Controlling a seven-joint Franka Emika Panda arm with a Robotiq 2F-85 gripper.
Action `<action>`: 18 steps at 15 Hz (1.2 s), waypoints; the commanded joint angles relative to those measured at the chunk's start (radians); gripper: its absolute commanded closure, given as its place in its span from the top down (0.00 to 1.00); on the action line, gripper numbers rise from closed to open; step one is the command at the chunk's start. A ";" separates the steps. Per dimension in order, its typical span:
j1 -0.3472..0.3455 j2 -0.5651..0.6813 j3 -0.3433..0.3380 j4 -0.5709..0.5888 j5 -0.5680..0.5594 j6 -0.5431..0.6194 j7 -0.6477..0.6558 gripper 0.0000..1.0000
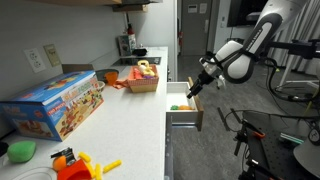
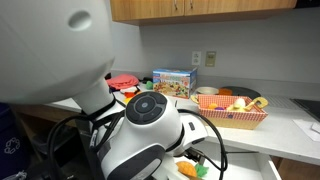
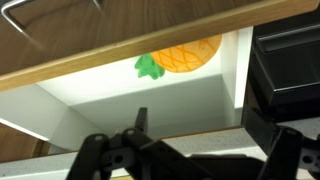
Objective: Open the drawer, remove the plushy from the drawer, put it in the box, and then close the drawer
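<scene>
The drawer (image 1: 184, 118) stands pulled out from under the counter, and its white inside (image 3: 110, 95) fills the wrist view. The plushy (image 3: 185, 55), orange with a green top, lies near the drawer's front, partly hidden under the wooden front panel. It also shows low in an exterior view (image 2: 193, 169). My gripper (image 1: 194, 89) hangs just above the open drawer. Its fingers (image 3: 190, 152) are spread wide and hold nothing, a short way from the plushy. The box (image 1: 143, 82), an orange-brown basket (image 2: 232, 117) with yellow toys inside, stands on the counter behind the drawer.
A large blue toy carton (image 1: 58, 103) lies on the counter, with orange and green toys (image 1: 78, 162) near the front. A red bowl (image 2: 124, 81) and a wall outlet (image 2: 210, 59) are further back. My arm's bulk (image 2: 90, 90) blocks much of an exterior view.
</scene>
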 commanded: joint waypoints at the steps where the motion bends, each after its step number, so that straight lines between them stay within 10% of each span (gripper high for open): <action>1: 0.208 -0.076 -0.175 0.040 0.016 -0.002 0.045 1.00; 18: 0.906 -0.179 -0.772 0.098 0.170 -0.276 0.066 1.00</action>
